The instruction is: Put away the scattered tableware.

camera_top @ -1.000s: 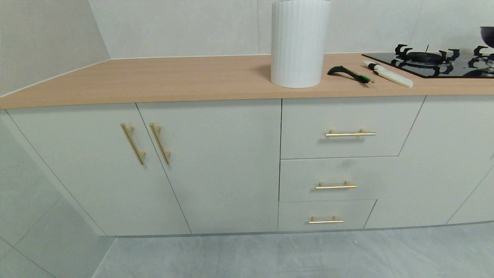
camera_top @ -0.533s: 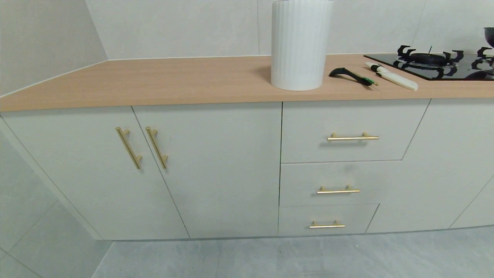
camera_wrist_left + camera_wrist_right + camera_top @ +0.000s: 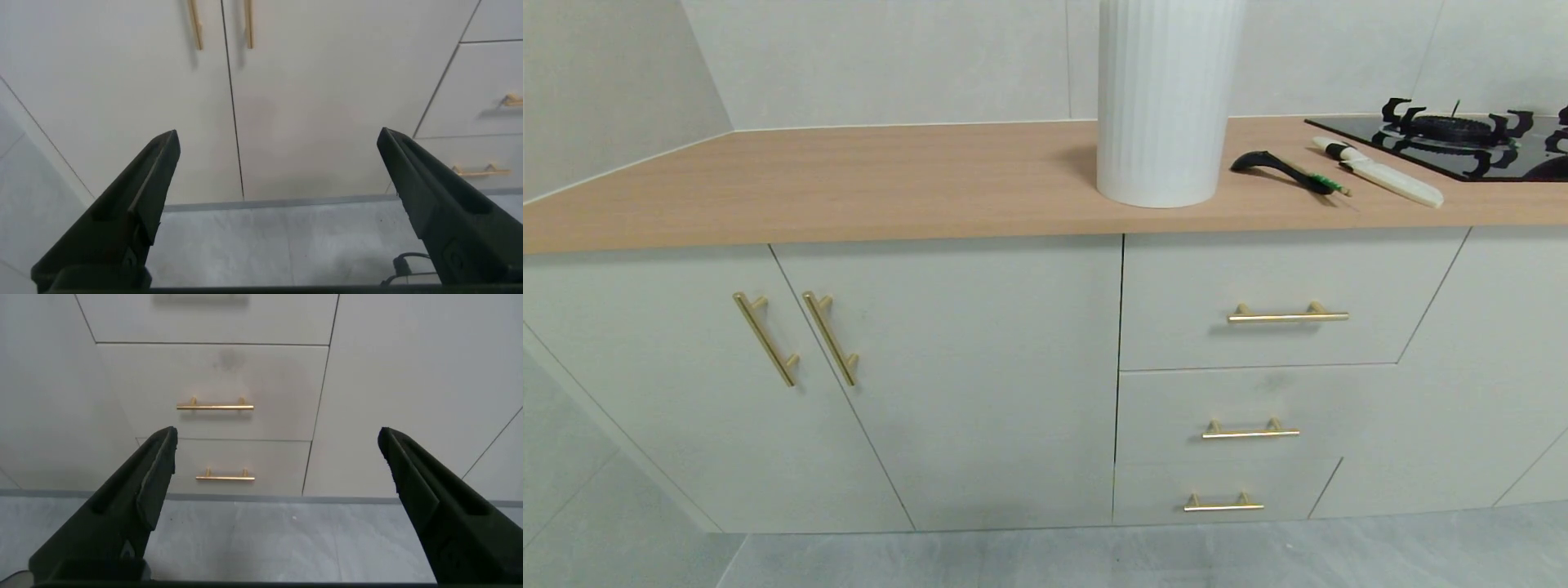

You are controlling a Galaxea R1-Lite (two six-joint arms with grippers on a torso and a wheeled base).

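On the wooden countertop (image 3: 849,180) lie a black-handled utensil with a green tip (image 3: 1286,172) and a white knife (image 3: 1384,173), side by side just right of a tall white ribbed container (image 3: 1162,106). My left gripper (image 3: 278,137) is open and holds nothing; it hangs low in front of the double cabinet doors (image 3: 233,98). My right gripper (image 3: 278,434) is also open and holds nothing, facing the lower drawers (image 3: 214,392) near the floor. Both grippers are well below the countertop and far from the utensils.
A black gas hob (image 3: 1454,135) sits at the counter's right end, beyond the knife. Under the counter are two doors with gold handles (image 3: 796,336) and three stacked drawers with gold handles (image 3: 1288,315). Grey tiled floor (image 3: 1094,559) lies in front.
The whole head picture has shifted and the cabinet looks nearer, so the camera has moved. The utensils and the container keep their places on the counter.
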